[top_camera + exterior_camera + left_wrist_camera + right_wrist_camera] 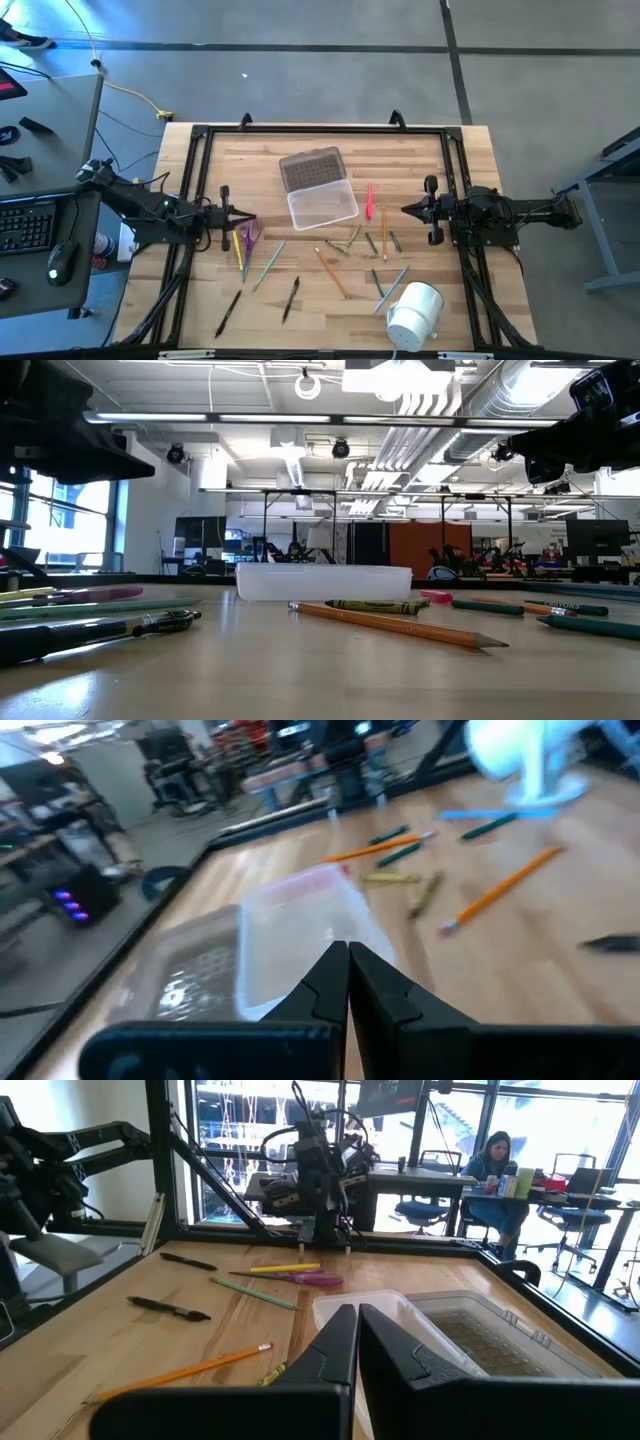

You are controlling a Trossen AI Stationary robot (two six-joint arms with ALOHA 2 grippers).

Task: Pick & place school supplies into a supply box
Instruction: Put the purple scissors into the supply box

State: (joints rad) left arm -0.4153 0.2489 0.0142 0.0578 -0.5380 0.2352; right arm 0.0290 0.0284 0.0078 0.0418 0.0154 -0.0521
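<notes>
High view first: the school supplies (pixel 330 255) lie scattered flat on the worktop (pixel 470 160), yellow and green sticks and purple scissors by my left gripper (pixel 252 217), orange and green ones mid-table, two black pens (pixel 291 298) nearer the front edge. I judge them light, stiff and smooth, apt to roll or pivot if pinched off-centre, so I would take each across its middle, fingers square to its length. Lying flat, they leave little to get under, so a low, careful pinch is needed. The supply box (pixel 322 204) sits open toward the back, lid (pixel 311 168) folded flat behind it, nothing visible inside; thin clear plastic, likely to slide if nudged. My left gripper is nearly closed and empty; my right gripper (pixel 405 209) is fully closed, empty, just right of the box. A white lamp-like device rests near the front right.
</notes>
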